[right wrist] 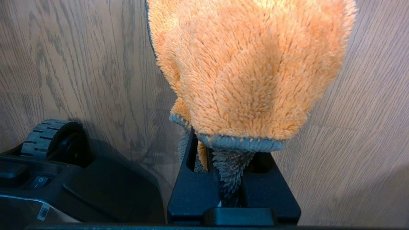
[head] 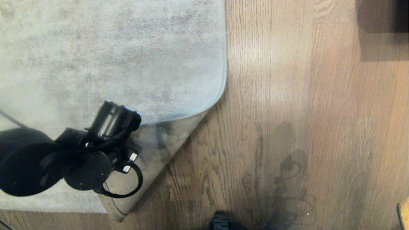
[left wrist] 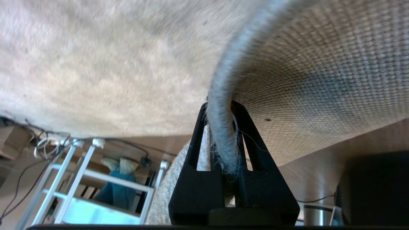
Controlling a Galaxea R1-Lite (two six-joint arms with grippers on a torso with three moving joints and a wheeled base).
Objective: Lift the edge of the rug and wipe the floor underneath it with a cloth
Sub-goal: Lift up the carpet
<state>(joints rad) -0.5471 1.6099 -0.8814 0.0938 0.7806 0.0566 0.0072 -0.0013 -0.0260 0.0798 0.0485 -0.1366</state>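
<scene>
Rug [head: 111,54] covers the far left part of the floor [head: 287,111], and its near right corner is folded up and back so the woven tan backing shows, because the left gripper [left wrist: 223,134] is clamped on the rug edge [left wrist: 223,105] and holds it clear of the boards meant for wiping. Smaller, the orange cloth [right wrist: 252,70] hangs over bare floor, pinched in the closed right gripper [right wrist: 230,179] beside the robot's base [right wrist: 64,179], seemingly waiting for the lift. No readable brand or writing shows; a small sticker on the base is illegible.
</scene>
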